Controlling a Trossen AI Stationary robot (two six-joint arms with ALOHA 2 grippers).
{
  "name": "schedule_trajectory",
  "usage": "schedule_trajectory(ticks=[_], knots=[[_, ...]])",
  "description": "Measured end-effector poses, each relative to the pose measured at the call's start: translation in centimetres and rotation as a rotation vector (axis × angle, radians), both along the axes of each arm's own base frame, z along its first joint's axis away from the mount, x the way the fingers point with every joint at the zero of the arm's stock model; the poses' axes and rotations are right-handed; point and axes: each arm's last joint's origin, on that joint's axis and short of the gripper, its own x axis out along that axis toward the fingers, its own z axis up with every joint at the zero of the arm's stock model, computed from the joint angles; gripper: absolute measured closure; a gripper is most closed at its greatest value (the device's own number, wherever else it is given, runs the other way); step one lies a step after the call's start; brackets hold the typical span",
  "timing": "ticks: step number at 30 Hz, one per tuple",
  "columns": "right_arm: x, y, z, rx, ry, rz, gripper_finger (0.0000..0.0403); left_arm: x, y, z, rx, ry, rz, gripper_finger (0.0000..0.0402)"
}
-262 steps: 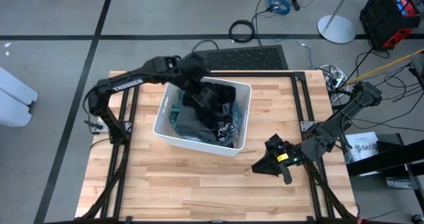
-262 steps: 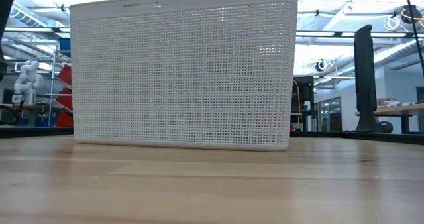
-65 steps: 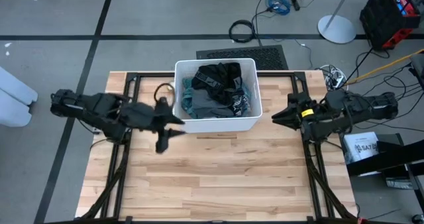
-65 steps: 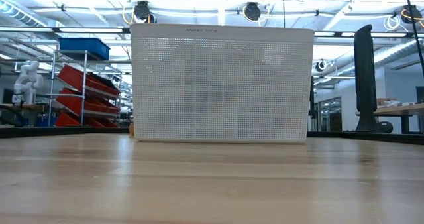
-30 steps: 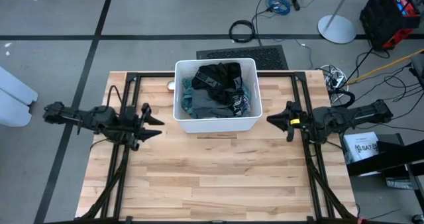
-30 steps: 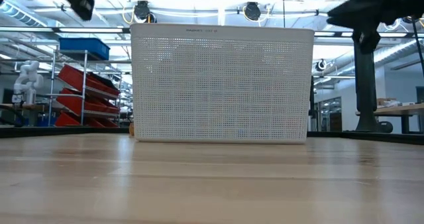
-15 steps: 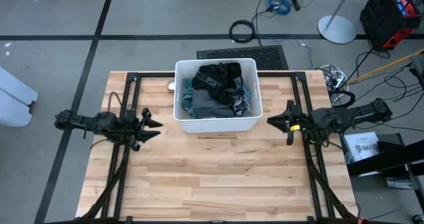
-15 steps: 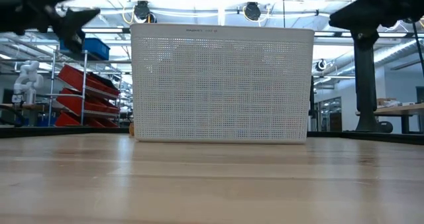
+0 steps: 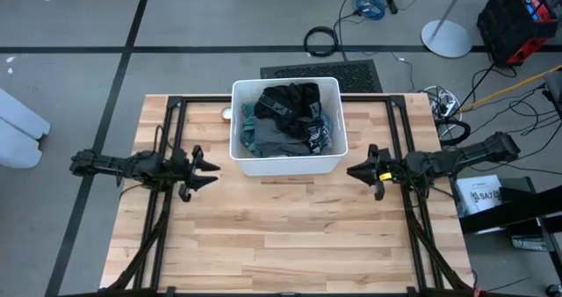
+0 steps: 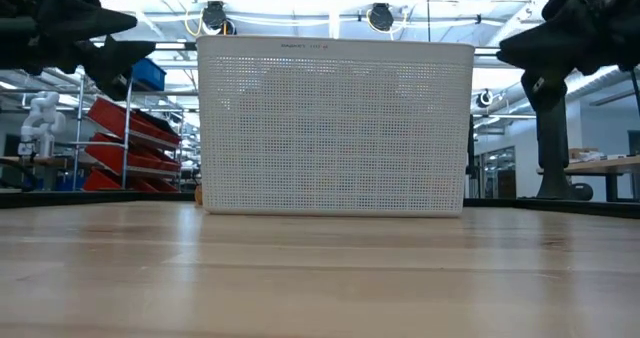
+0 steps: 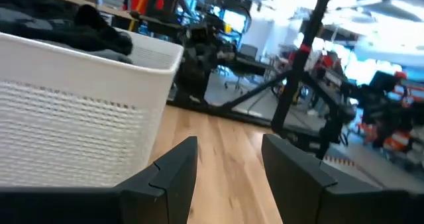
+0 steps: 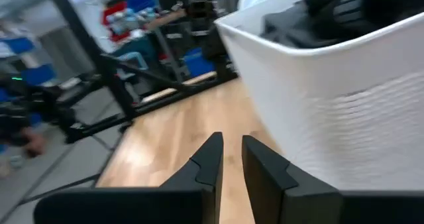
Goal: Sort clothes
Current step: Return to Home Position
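Clothes [image 9: 285, 121] in bin [image 9: 235, 112]; homing step. Left gripper [image 9: 206, 168] partly open, right gripper [image 9: 356, 170] just ajar, both empty. Next, prob.: park arms clear of bin.

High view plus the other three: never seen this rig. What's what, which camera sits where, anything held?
Two dark robot arms work at a wooden table. The high view looks straight down. The low view sits at table-top height, facing a side wall of the white bin. Each wrist view looks past that arm's own fingers. The bin stands centred near the table's upper edge in the high view, filled with clothes, mostly dark. The left gripper and right gripper hover at either side of it, pointing inward. Left fingers are moderately apart, right fingers narrowly apart; neither holds anything.
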Motion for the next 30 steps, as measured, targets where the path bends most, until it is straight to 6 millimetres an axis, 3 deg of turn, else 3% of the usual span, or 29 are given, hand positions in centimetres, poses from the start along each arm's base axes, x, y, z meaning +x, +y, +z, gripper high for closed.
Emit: schedule_trajectory(ticks=[7, 18, 30], knots=[[0.0, 0.4, -0.8, 0.019, 0.039, 0.145, 0.036, 0.0, -0.1, -0.6, 0.045, 0.059, -0.036, 0.0224], [-0.2, 0.4, -1.6, -0.053, 0.124, 0.161, 0.036, 0.0, -0.1, -0.6, 0.045, 0.06, -0.035, 0.0224], [-1.3, 0.1, -0.5, -0.119, -0.004, 0.163, 0.036, 0.0, -0.1, -0.6, 0.045, 0.06, -0.034, 0.0224]])
